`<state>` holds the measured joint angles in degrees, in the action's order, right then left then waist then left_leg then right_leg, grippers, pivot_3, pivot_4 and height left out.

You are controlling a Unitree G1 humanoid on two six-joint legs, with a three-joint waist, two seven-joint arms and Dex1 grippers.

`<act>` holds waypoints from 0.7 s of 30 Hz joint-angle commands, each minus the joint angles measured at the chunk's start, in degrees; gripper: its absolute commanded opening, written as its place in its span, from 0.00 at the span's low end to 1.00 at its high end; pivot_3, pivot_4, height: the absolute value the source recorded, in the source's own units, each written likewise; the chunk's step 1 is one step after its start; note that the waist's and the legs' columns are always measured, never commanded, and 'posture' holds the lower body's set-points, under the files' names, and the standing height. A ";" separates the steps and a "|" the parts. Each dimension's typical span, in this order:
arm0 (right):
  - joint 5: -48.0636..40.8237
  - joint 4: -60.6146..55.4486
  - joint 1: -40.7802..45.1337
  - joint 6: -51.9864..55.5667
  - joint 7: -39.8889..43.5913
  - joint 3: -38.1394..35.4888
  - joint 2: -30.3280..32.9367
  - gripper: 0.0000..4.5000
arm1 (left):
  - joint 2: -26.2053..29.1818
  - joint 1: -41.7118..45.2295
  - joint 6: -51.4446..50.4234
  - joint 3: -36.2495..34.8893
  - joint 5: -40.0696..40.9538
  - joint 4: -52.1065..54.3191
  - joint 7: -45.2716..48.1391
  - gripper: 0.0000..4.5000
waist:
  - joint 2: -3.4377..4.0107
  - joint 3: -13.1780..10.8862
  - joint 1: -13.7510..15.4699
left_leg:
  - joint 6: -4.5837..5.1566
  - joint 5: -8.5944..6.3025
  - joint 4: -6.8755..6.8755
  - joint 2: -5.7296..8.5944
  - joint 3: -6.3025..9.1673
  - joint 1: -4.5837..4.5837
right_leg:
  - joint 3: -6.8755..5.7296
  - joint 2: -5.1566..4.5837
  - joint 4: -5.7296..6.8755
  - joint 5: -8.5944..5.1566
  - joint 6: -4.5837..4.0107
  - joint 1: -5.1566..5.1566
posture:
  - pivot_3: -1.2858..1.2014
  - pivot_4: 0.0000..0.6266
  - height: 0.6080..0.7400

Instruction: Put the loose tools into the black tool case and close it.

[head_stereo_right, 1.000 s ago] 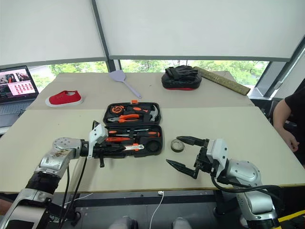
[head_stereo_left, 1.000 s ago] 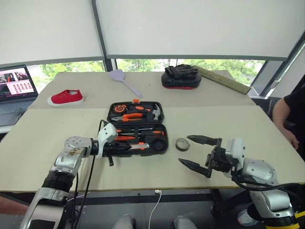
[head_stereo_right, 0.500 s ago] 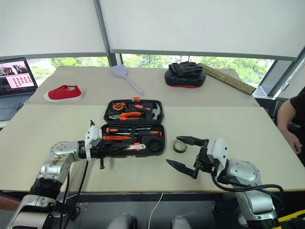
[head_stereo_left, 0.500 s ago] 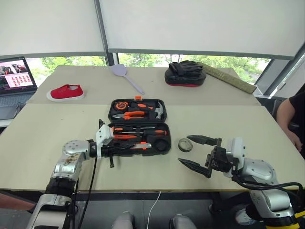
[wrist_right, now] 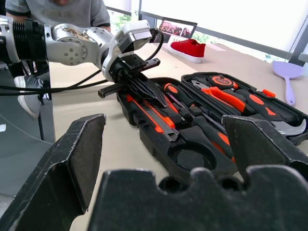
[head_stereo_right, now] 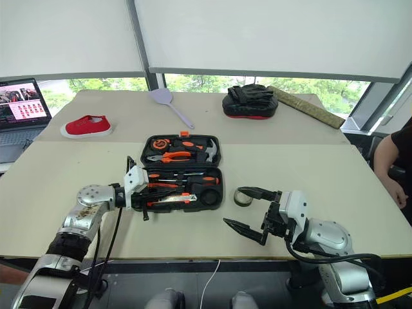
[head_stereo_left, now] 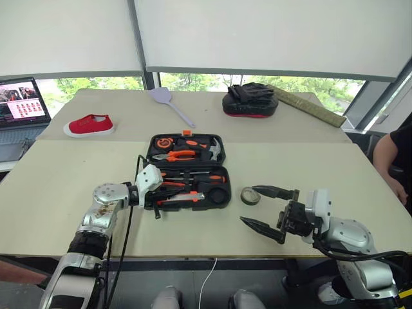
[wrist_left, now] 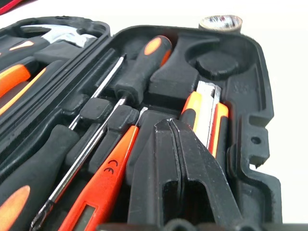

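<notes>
The black tool case (head_stereo_left: 221, 156) lies open at the table's centre. Its near half holds two screwdrivers (wrist_left: 144, 62), (wrist_left: 33, 168), the orange tester pen (wrist_left: 103, 185) and the utility knife (wrist_left: 207, 110). The far half (head_stereo_left: 183, 149) holds pliers and a hammer. My left gripper (head_stereo_left: 168, 193) is shut with nothing in it, its tip low over the near half beside the knife; it also shows as the left gripper (wrist_left: 168, 126). The small tape roll (head_stereo_left: 249, 195) lies on the table just right of the case. My right gripper (head_stereo_left: 248, 206) hangs open close to the roll, on its near side.
A red shoe (head_stereo_left: 89, 125) and a laptop (head_stereo_left: 22, 103) sit at the left. The lilac spatula (head_stereo_left: 168, 105) and the black-and-red mitt (head_stereo_left: 250, 102) lie at the back, with a long olive strip (head_stereo_left: 309, 106) beside the mitt. A person (head_stereo_left: 396, 154) stands at the right edge.
My left gripper has shifted a little to the right and up over the case's near half, and its wrist has rolled. It stays shut. The right gripper has kept still.
</notes>
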<state>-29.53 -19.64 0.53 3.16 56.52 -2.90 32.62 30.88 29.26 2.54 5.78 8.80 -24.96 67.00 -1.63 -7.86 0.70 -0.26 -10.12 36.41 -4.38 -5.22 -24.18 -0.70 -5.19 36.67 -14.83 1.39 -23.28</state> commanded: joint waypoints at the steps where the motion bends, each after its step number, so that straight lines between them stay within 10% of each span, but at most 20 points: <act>1: -1.22 -1.71 0.05 0.33 -0.53 -1.17 0.04 1.00 | -0.39 -2.96 -7.99 4.54 -4.42 -3.85 -1.92 0.01 | 0.03 0.02 -0.01 | 0.01 -0.01 0.00 0.00 0.00 0.01 | 0.01 0.00 0.00 0.00 0.00 0.01 | 0.52 0.24 1.00; 13: -1.50 -1.51 -0.19 0.11 -0.28 -2.21 0.66 1.00 | -1.25 -5.23 -2.17 -4.81 5.94 0.12 0.94 0.01 | 0.23 0.18 -0.54 | -0.01 -0.04 -0.10 0.02 -0.08 0.44 | 0.17 -0.05 0.00 -0.20 -0.21 0.27 | 0.52 0.24 1.00; 21: -3.03 -0.53 -3.05 -1.21 2.34 -7.01 3.20 1.00 | 5.53 -13.07 -5.48 -19.34 19.56 15.18 2.81 0.62 | -0.28 -0.18 -0.96 | 0.05 -0.18 -0.31 -0.01 0.05 -0.03 | 0.03 0.06 0.02 -0.06 -0.37 -0.16 | 0.52 0.24 1.00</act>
<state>-30.84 -19.48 -1.60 3.23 57.86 -7.21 35.05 34.23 17.67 -1.71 -9.87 25.49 -14.36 69.72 -1.92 -8.04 -0.26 -0.21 -10.31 36.10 -4.39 -5.16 -24.25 -0.67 -5.14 36.67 -14.89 1.02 -23.48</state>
